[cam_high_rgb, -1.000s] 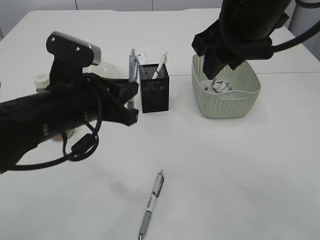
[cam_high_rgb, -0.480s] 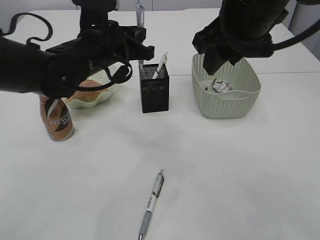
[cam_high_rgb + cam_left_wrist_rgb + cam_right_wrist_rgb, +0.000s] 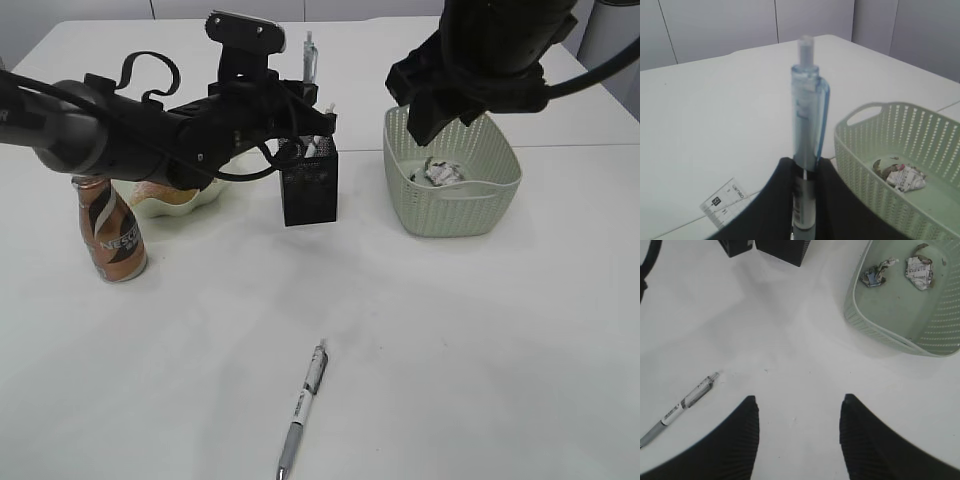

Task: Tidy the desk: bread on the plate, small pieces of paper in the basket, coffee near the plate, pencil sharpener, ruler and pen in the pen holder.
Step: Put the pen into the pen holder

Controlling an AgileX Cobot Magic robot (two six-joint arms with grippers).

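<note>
Left gripper (image 3: pixel 804 200) clamps upright blue pen (image 3: pixel 808 110) over pen holder (image 3: pixel 309 187) | right gripper (image 3: pixel 799 420) spread, holding nothing | second pen (image 3: pixel 303 408) at holder's 6 o'clock | paper scraps (image 3: pixel 900 269) in basket (image 3: pixel 494 200)

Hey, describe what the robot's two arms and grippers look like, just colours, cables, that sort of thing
Both arms are matte black. The left arm carries looping black cables and a silver-grey camera block. The right gripper has black fingers with ribbed pads. No markings are visible.
</note>
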